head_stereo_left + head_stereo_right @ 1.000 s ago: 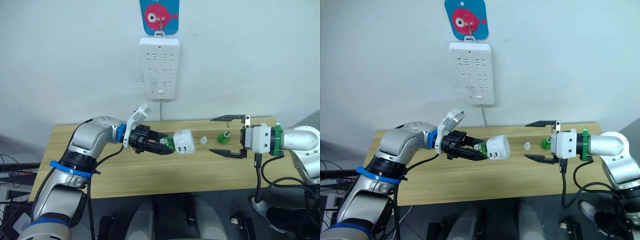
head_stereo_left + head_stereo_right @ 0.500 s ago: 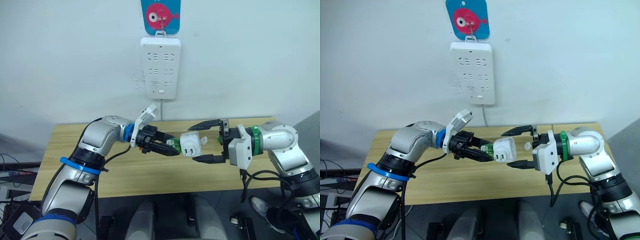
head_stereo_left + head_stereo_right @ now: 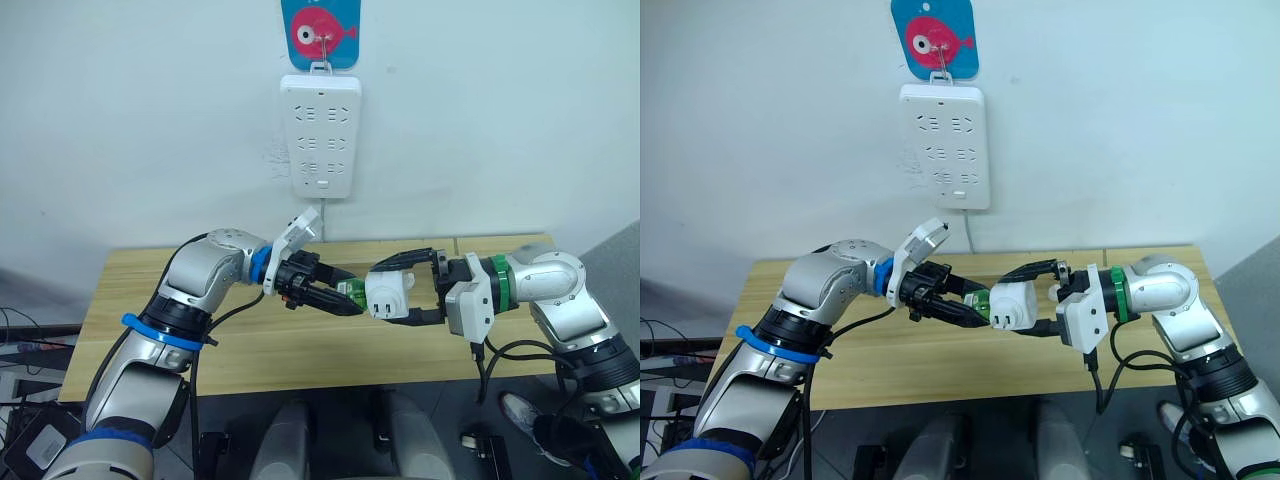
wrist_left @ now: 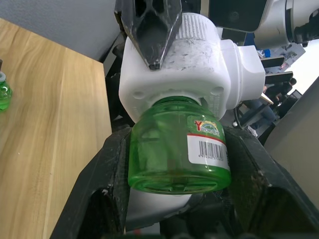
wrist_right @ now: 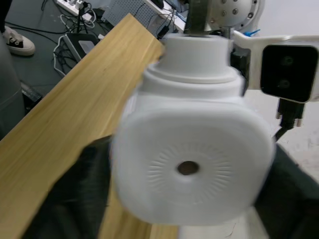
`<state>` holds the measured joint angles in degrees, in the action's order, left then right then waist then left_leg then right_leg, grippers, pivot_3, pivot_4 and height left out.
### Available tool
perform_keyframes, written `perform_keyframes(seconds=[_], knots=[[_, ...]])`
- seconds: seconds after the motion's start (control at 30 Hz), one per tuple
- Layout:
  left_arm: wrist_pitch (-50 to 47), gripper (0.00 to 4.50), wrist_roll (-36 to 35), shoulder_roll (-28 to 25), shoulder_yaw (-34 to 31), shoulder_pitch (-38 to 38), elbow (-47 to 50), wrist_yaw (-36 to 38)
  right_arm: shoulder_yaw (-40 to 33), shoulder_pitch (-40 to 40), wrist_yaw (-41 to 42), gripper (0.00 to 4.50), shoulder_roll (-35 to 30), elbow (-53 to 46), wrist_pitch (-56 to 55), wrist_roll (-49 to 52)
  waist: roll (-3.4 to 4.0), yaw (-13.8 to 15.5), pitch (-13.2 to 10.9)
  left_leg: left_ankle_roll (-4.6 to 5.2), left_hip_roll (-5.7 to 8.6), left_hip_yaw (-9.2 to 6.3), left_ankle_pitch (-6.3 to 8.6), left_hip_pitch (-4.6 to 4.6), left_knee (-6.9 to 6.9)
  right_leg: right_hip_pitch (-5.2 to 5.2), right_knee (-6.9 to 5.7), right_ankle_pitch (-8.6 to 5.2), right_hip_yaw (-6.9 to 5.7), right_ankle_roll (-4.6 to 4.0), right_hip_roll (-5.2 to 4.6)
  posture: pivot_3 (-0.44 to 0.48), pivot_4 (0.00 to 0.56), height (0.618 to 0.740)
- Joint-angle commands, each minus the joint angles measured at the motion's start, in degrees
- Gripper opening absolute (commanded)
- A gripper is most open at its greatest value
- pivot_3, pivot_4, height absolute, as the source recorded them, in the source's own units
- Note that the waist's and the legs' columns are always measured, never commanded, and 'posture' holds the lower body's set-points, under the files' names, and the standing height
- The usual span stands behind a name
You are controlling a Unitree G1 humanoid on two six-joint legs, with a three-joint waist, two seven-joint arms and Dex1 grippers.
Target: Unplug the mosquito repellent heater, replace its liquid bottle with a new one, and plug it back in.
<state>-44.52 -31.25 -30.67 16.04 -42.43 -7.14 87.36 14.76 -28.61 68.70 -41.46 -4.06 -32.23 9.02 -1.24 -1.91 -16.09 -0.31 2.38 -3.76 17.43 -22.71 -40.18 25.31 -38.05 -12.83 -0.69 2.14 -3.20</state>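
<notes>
- Heater (image 3: 390, 294): rounded white plastic, held in the air above the wooden worktop (image 3: 250, 350), between both arms.
- Left pincer (image 4: 174, 199): clenched on the green translucent bottle (image 4: 178, 154) seated in the heater.
- Right pincer (image 3: 405, 290): black fingers straddle the heater; grip cannot be confirmed.

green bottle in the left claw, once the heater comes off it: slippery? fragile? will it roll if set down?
The green liquid bottle looks like smooth, glossy plastic, so probably slippery; the left claw pinches its rounded sides. It reads as rigid, not floppy, and likely light. Being round, it may roll if laid on the wooden table; its flat base should stand. The mosquito repellent heater sits between the right claw's fingers.
</notes>
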Motion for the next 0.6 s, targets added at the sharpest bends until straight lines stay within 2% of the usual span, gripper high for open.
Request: perform_keyframes(seconds=[0.03,0.2,0.37,0.53,0.6], knots=[[0.87,2.32,-0.33,-0.13,-0.02,-0.14,1.26,1.01,-0.32,-0.50,0.11,2.99,0.20,-1.55,-1.23,0.87,0.00,0.00,0.00,0.00,0.00,-0.01,0.00,0.00,0.00,0.00,0.00,0.00,0.00,0.00,0.00,-0.067,0.222,0.740],[1.92,2.32,0.30,0.17,-0.06,-0.15,0.88,0.53,-0.36,0.27,0.68,2.99,-0.24,-3.24,1.24,2.95,0.00,0.00,0.00,0.00,0.00,0.00,0.00,0.00,0.00,0.00,-0.01,0.00,0.00,0.00,0.00,-0.070,0.221,0.740],[7.89,2.32,3.58,1.84,-0.47,-0.63,-1.96,-1.61,-0.19,4.04,2.09,2.99,-3.13,-11.26,17.99,11.21,0.00,0.12,0.00,0.00,0.01,-0.04,0.00,-0.01,-0.01,-0.02,0.00,0.00,-0.01,-0.01,-0.05,-0.070,0.225,0.740],[8.19,2.32,3.47,1.83,-0.29,-0.78,-2.33,-0.82,-1.05,5.10,2.99,2.99,-3.30,-14.06,23.66,12.41,0.00,0.09,0.01,0.00,0.01,-0.04,0.00,-0.04,-0.05,-0.01,-0.01,0.00,0.01,-0.01,-0.04,-0.068,0.225,0.740],[8.53,3.04,3.40,1.98,-0.63,-0.75,-2.49,-0.99,-1.49,5.21,3.23,2.99,-3.07,-14.12,24.62,12.17,0.00,0.04,0.01,0.01,0.00,-0.03,0.00,-0.03,-0.05,0.00,-0.02,0.00,0.00,-0.01,-0.03,-0.067,0.225,0.740]])
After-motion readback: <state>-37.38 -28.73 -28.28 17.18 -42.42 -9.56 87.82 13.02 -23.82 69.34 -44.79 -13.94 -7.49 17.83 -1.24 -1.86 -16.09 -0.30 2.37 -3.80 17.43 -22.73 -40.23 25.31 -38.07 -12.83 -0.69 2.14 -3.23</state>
